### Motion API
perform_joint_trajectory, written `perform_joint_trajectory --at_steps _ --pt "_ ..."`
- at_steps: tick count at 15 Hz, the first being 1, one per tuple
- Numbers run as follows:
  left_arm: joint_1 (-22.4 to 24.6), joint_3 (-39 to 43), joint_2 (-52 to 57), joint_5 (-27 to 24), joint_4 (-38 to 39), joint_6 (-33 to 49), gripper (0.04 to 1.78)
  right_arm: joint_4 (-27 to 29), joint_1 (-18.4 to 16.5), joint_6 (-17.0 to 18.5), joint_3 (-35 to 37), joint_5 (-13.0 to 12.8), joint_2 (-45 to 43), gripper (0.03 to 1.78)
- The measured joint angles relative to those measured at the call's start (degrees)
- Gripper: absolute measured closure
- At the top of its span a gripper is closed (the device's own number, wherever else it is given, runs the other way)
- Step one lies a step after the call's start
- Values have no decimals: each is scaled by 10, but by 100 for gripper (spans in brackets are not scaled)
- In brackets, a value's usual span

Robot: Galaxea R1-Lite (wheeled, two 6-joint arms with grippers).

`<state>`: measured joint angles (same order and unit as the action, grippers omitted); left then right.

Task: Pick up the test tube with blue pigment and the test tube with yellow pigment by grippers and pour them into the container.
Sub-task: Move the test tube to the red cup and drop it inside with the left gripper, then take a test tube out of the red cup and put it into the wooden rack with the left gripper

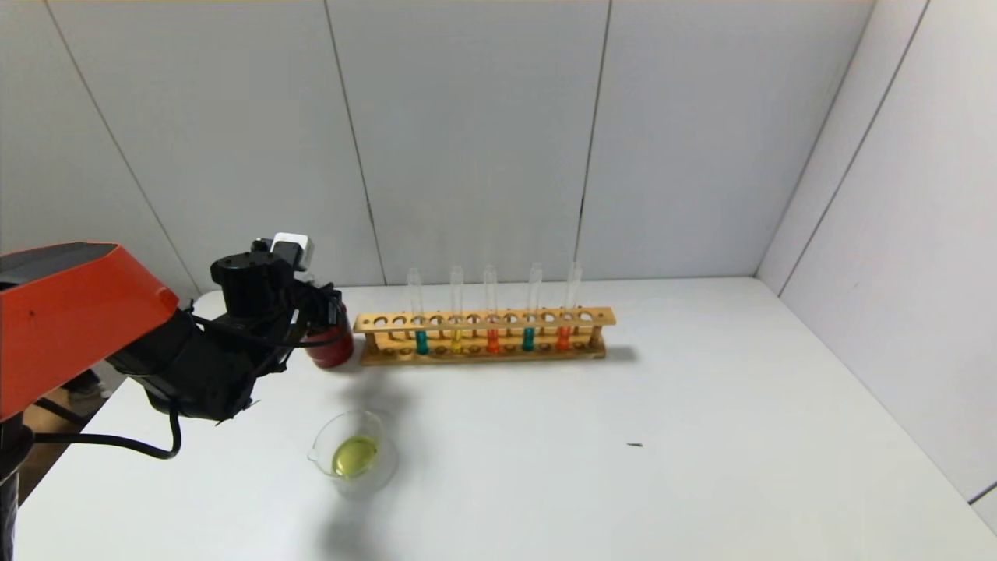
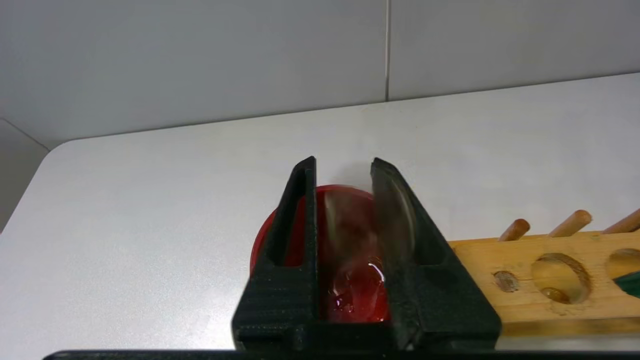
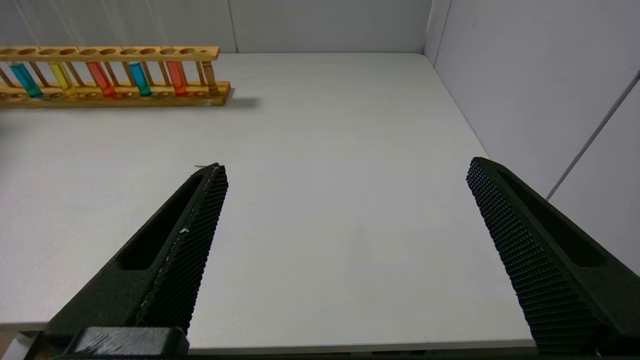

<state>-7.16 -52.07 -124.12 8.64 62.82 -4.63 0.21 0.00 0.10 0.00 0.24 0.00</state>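
Note:
A test tube with blue pigment (image 1: 421, 341) and a test tube with yellow pigment (image 1: 456, 336) stand in the wooden rack (image 1: 592, 317); a second blue one (image 1: 528, 338) stands further right. They also show in the right wrist view: blue (image 3: 25, 82), yellow (image 3: 62, 80). The container (image 1: 354, 452) sits in front and holds yellow-green liquid. My left gripper (image 1: 331, 312) hangs over the dark red cup (image 1: 331, 354). In the left wrist view the left gripper (image 2: 344, 162) is slightly open and a blurred empty clear tube (image 2: 350, 225) lies loose in the cup (image 2: 262, 240). My right gripper (image 3: 345, 167) is wide open and empty.
Two tubes with orange liquid (image 1: 492, 340) also stand in the rack, whose end shows in the left wrist view (image 2: 525, 270). Grey walls close the table at the back and right. A small dark speck (image 1: 635, 445) lies on the table. The right gripper is over the table's near edge.

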Motion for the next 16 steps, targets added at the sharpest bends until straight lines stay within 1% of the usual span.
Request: perform_joint_trajectory --at_steps 1,2,3,5,7,9,11,14,16 --pt "0 -2 -3 0 0 0 129 0 0 0 0 0 0 6" --pt "0 -4 -6 0 -1 0 116 0 0 0 0 0 0 6" --pt "0 -5 -7 0 -1 -1 102 0 0 0 0 0 0 6" --pt "0 -6 -9 0 -2 -9 66 0 0 0 0 0 0 6" --pt "0 -6 -7 0 -2 -11 36 0 0 0 0 0 0 6" --pt "0 -6 6 0 -8 -26 17 0 0 0 0 0 0 6" --pt "0 -10 30 -1 -30 -36 8 0 0 0 0 0 0 6" --pt "-4 -22 87 -1 -100 -40 7 0 0 0 0 0 0 6" --pt "-22 -27 131 -1 -137 -41 7 0 0 0 0 0 0 6"
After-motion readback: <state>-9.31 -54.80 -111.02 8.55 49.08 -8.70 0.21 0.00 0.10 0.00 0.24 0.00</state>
